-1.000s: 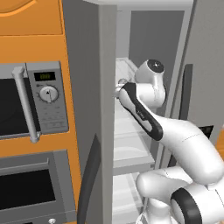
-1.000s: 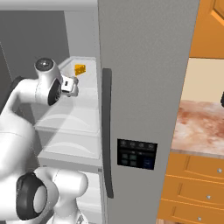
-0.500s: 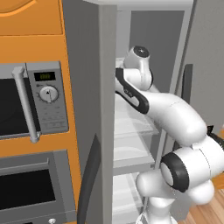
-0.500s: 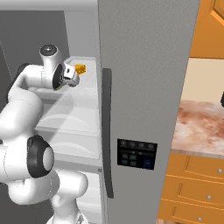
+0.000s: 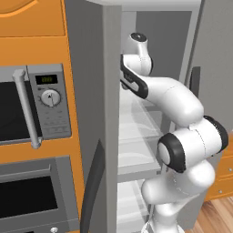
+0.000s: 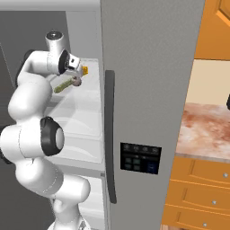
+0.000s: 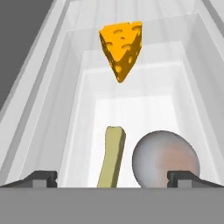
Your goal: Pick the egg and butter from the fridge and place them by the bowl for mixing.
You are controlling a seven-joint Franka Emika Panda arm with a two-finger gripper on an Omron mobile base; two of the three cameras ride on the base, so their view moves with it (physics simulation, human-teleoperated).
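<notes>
gripper (image 7: 112,177): seen in the hand view spread fully wide, nothing clasped; its two dark fingertips (image 7: 41,176) are set at the near edge of the shelf, well apart from each other.
egg (image 7: 165,159): laid on the clear shelf close to its near edge, just inside the right-hand fingertip, which overlaps its lower right side; whether they touch cannot be told. In the right base view it is seen just below the hand.
stick (image 7: 111,155): a pale olive strip is laid lengthwise on the same shelf, just beside the egg on its left, between the two fingertips and untouched by either.
cheese (image 7: 121,46): a yellow-orange wedge pitted with holes, set toward the far edge of the shelf, well beyond the egg and stick, near the back wall.
shelf (image 7: 144,87): a clear glass tray with raised side walls, by which all three things are carried.
fridge (image 6: 148,90): grey, its left door (image 5: 98,113) swung open with the arm reached in at the upper shelf; the right door is shut, with a long black handle (image 6: 110,134) and a dark dispenser panel (image 6: 139,158).
microwave (image 5: 34,107): set in the orange wall left of the fridge.
</notes>
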